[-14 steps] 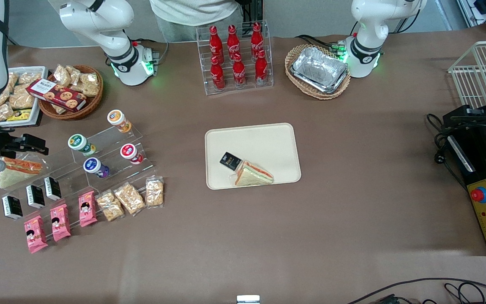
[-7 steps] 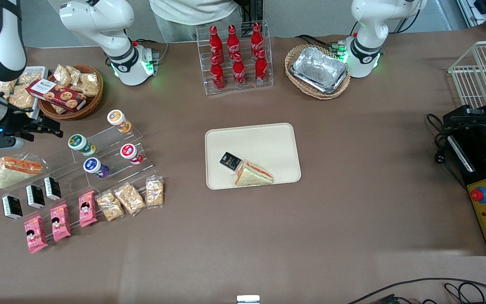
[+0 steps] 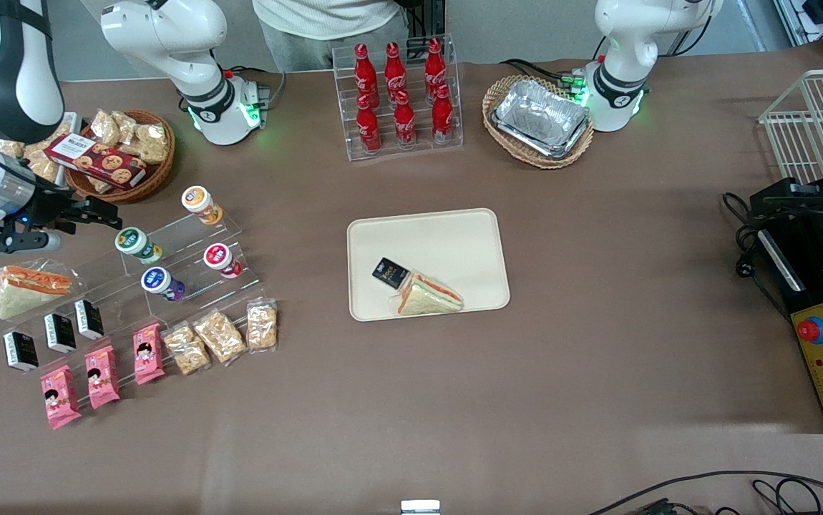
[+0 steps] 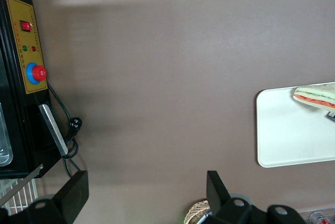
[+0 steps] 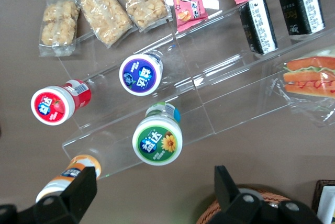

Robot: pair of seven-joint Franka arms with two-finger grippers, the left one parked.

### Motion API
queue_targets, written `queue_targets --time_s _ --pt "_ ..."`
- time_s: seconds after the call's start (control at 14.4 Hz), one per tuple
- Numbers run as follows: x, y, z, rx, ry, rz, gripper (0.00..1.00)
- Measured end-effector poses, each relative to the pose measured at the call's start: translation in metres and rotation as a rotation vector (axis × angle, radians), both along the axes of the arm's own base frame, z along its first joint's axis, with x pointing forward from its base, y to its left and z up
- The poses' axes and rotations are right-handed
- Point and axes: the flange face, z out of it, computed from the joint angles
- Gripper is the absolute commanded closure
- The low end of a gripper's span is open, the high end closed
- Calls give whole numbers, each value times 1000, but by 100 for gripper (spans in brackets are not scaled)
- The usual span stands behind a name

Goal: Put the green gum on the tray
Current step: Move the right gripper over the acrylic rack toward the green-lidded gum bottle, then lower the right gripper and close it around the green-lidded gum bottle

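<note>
The green gum (image 3: 137,243) lies on a clear acrylic step stand (image 3: 168,268) toward the working arm's end of the table; its white lid with green label faces up. It also shows in the right wrist view (image 5: 157,140). My gripper (image 3: 89,212) hovers open and empty above the table beside the green gum, slightly farther from the front camera; in the right wrist view the gripper (image 5: 154,192) has its jaws wide apart, the gum just outside the gap. The cream tray (image 3: 447,236) sits mid-table holding a sandwich (image 3: 429,295) and a small black packet (image 3: 390,272).
On the stand are an orange-lidded jar (image 3: 200,202), a red-lidded jar (image 3: 221,259) and a purple-lidded jar (image 3: 161,282). A wicker snack basket (image 3: 119,154) stands close to the gripper. A wrapped sandwich (image 3: 25,287), black packets, pink packets and snack bags lie nearer the front camera.
My gripper has moved away from the front camera and in toward the green gum. The jars and the tray have not moved.
</note>
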Motion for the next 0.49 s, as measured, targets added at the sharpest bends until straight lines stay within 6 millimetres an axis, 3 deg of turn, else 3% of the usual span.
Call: queue_targets --time_s 0.49 --pt "-19 8 -44 -4 -55 -31 2"
